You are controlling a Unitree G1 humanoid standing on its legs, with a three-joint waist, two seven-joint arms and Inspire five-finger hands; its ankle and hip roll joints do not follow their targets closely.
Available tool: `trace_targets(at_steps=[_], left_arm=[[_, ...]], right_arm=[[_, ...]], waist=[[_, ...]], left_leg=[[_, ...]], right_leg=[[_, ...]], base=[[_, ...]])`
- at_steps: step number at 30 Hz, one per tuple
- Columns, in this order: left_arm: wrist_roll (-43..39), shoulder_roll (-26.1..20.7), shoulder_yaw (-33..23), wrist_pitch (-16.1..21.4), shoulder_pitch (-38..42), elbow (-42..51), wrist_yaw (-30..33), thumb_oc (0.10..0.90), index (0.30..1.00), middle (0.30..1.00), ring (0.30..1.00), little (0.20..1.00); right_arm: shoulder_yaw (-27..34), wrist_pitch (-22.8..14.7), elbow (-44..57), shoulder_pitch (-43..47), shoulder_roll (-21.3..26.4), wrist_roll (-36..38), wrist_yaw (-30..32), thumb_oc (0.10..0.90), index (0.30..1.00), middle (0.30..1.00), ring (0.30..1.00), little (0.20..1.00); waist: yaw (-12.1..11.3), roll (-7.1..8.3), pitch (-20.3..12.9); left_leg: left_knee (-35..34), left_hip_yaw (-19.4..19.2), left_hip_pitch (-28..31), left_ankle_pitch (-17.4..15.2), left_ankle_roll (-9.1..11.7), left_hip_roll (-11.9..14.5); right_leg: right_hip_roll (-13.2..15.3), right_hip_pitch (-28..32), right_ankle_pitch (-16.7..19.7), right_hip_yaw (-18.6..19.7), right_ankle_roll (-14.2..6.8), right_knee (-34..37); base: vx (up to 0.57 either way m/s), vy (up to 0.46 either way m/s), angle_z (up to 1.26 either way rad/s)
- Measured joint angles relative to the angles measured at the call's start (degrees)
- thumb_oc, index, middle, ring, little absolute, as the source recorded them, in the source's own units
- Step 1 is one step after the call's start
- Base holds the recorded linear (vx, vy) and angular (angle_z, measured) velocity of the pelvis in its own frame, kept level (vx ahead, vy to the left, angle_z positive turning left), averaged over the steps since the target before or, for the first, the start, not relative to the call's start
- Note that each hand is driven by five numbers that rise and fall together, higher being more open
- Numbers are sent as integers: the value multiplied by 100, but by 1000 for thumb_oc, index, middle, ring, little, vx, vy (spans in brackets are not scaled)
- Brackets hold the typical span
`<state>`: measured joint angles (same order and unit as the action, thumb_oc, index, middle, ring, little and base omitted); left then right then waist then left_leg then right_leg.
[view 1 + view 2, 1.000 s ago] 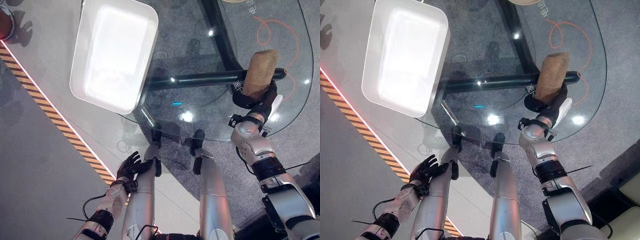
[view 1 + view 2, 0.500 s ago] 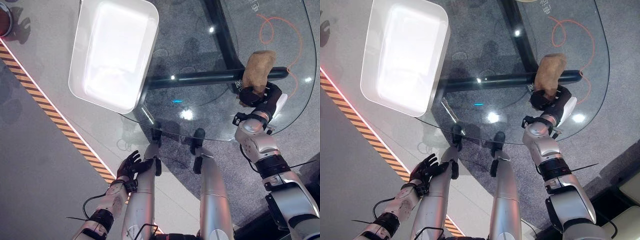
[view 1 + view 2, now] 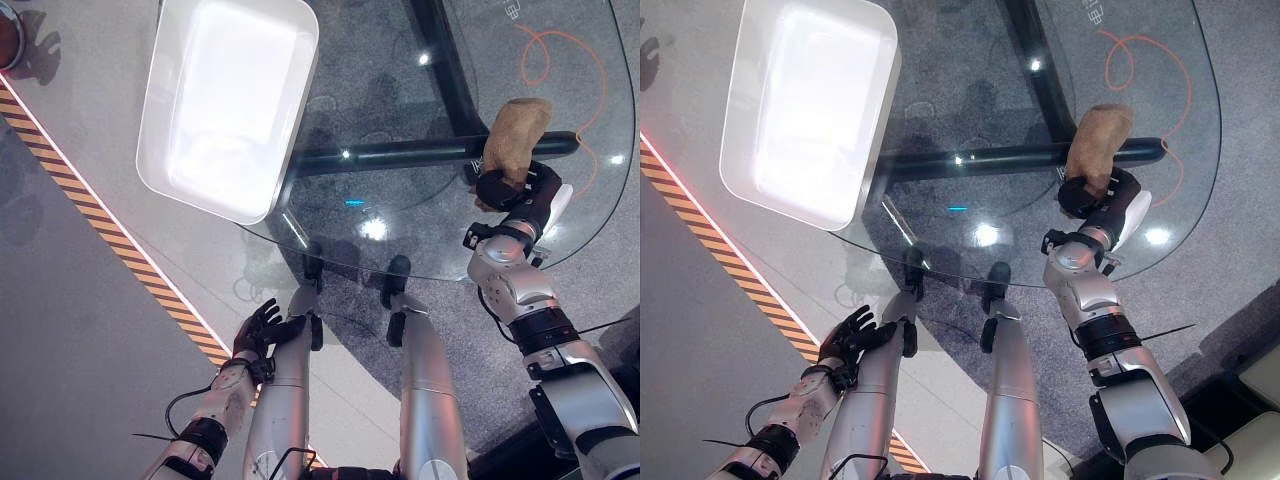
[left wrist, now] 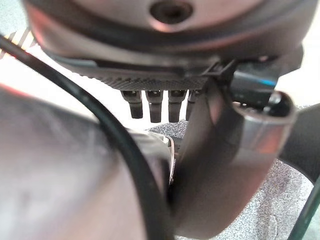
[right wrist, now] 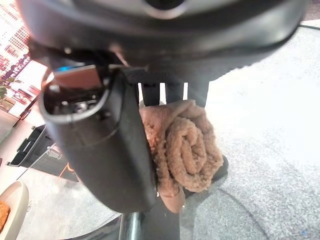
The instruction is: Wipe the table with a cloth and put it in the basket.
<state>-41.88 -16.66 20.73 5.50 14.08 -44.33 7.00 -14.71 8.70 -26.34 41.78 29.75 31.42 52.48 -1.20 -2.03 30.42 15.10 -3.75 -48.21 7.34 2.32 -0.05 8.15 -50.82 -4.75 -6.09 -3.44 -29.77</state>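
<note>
the robot's right hand is curling its dark fingers round the near end of a rolled tan terry cloth, which is lying on the round glass table with its long axis pointing away from the robot. the white rectangular plastic basket is sitting well apart, across the table toward the robot's left. the left hand is hanging low beside the legs, fingers relaxed and holding nothing, far from the cloth.
</note>
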Motion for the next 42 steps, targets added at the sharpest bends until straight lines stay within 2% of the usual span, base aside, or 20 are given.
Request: trace_targets(at_steps=[6, 11, 16, 20, 25, 32, 42], left_arm=[[-9, -1, -11, 11, 0, 14, 6, 800, 900, 900, 900, 900], [-8, 13, -41, 17, 0, 33, 98, 800, 900, 900, 900, 900], [21, 56, -115, 6, 0, 33, 111, 800, 900, 900, 900, 900], [28, 61, -114, 7, 5, 63, 102, 800, 900, 900, 900, 900], [26, 72, -106, 3, 25, 78, 112, 800, 900, 900, 900, 900], [39, 77, -87, 20, 22, 85, 119, 800, 900, 900, 900, 900], [39, 76, -85, 22, 22, 87, 119, 800, 900, 900, 900, 900]], right_arm=[[-2, -7, 115, -24, 1, -5, -14, 100, 300, 300, 300, 200], [-10, 136, 249, -49, -15, -414, -250, 100, 300, 300, 300, 200], [-362, 565, 836, -24, -20, -832, -1084, 100, 300, 300, 300, 200], [-942, 726, 1075, 116, -177, -1008, -1800, 100, 300, 300, 300, 200], [-1464, 870, 1106, 231, -425, -1125, -2341, 100, 300, 300, 300, 200], [-1618, 1031, 1129, 226, -522, -1136, -2514, 100, 300, 300, 300, 200], [-1779, 1142, 1131, 269, -471, -1572, -2985, 100, 300, 300, 300, 200]], waist=[[4, 0, 0], [10, -6, 3], [0, -29, 14], [-90, -30, 14], [-205, -36, 15], [-241, -36, 14], [-246, -38, 14]], left_leg=[[3, 4, -40, 0, 1, -1], [4, 22, -73, 5, -5, -1], [-7, 91, -77, 45, 18, 5], [-8, 152, -80, 55, 81, 23], [12, 198, -82, 59, 90, -24], [65, 264, -87, 44, 88, -53], [59, 267, -88, 45, 93, -42]], right_leg=[[-1, -41, 0, -1, -1, -5], [-1, -59, -1, -18, -1, -6], [2, -58, -18, -91, 26, -42], [5, -59, -70, -171, 86, -120], [56, -78, -166, -191, 85, -245], [103, -36, -210, -271, 86, -298], [97, -39, -209, -282, 89, -292]], base=[[0, 0, 0], [0, 0, 0], [2, 3, 3], [3, 12, 8], [36, 11, 7], [1, 7, 6], [0, 0, 0]])
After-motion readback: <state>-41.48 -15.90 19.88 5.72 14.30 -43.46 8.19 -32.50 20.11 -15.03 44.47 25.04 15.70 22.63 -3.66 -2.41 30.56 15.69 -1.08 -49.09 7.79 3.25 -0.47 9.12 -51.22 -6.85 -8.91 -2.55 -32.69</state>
